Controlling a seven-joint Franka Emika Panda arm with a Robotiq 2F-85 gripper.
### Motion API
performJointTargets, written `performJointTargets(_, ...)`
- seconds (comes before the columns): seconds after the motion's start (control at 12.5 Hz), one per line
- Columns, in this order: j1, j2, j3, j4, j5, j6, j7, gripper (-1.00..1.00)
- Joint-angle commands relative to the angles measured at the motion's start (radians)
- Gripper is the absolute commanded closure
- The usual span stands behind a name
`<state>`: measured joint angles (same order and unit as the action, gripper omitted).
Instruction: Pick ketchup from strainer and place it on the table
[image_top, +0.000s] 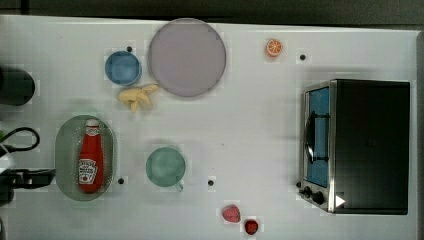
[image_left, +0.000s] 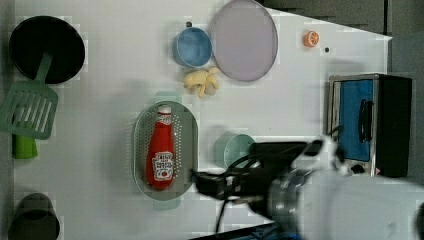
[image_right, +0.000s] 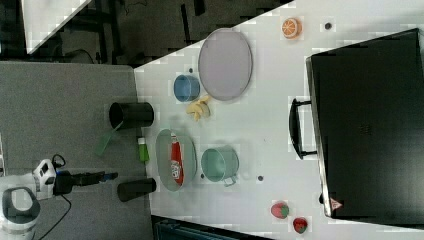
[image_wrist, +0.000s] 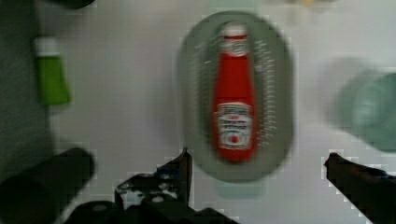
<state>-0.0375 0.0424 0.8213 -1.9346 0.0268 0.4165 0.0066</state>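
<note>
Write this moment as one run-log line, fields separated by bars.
gripper: open, empty | ketchup: lying in strainer | table: ketchup not placed yet | step: pick not done

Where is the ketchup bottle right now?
The ketchup bottle lies flat inside the pale green strainer at the top view's left, with the green mug to its right.

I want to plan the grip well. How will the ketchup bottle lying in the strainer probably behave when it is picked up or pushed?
The ketchup bottle lies on its side in the strainer, and its body looks round, so a push would probably roll it against the wall. It looks like smooth plastic, perhaps slippery and slightly squeezable. It narrows toward the white cap, so the wide labelled part probably gives the open fingers a safer hold.
</note>
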Motion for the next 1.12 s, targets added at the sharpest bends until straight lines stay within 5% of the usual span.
performJointTargets(0.08, -0.033, 0.062, -0.003, -0.126, -0.031, 0.180, 0.043, -1.00)
performJointTargets(0.56, -0.012, 0.206, -0.004, -0.325, -0.175, 0.515, 0.128, -1.00)
performJointTargets(1.12, 0.002, 0.436, -0.038, -0.318, -0.364, 0.641, 0.273, -1.00)
